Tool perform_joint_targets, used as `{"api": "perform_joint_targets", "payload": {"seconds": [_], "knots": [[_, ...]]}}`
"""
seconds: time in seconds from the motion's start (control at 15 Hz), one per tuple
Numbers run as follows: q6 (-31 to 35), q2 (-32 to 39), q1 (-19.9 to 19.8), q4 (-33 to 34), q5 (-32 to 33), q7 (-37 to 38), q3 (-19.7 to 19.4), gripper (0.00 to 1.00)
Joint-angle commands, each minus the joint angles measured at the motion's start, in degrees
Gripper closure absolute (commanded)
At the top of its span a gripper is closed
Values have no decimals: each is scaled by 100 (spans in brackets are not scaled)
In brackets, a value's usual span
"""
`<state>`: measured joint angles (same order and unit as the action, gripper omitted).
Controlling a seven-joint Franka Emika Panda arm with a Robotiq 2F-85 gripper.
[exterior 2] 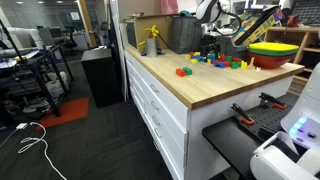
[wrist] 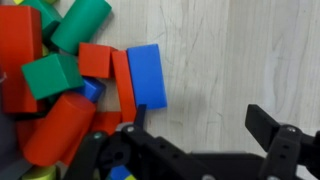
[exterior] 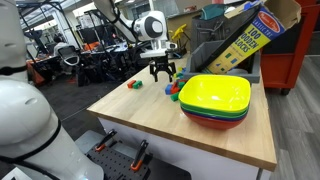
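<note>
The setting is a robotics laboratory. A wood-topped workbench [exterior: 150, 115] with white drawers [exterior 2: 150, 100] stands on a dark floor. Around it are desks with office chairs [exterior: 68, 60], a red tool cabinet [exterior: 285, 55], equipment racks [exterior 2: 40, 70] and loose floor cables [exterior 2: 30, 140].

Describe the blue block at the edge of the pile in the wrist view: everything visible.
The blue block is a plain rectangular brick, evenly coloured, probably painted wood. It lies flat on the pale wooden tabletop, its long axis running almost straight up the wrist view, at the right edge of the pile of blocks. Its left long side rests against a narrow red block, and its right side faces bare table. The open gripper hangs just below it, one finger near its lower corner. Whether they touch cannot be told.
</note>
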<state>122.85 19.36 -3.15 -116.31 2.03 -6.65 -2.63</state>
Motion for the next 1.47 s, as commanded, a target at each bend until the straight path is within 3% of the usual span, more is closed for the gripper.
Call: {"api": "perform_joint_targets", "payload": {"seconds": [0.0, 0.67, 1.13, 1.4], "knots": [[118, 129, -63, -78, 120, -39, -43, 0], [179, 118, -94, -292, -61, -91, 72, 0], [353, -166, -72, -321, -843, -179, 450, 0], [503, -351, -47, -309, -888, -179, 451, 0]]}}
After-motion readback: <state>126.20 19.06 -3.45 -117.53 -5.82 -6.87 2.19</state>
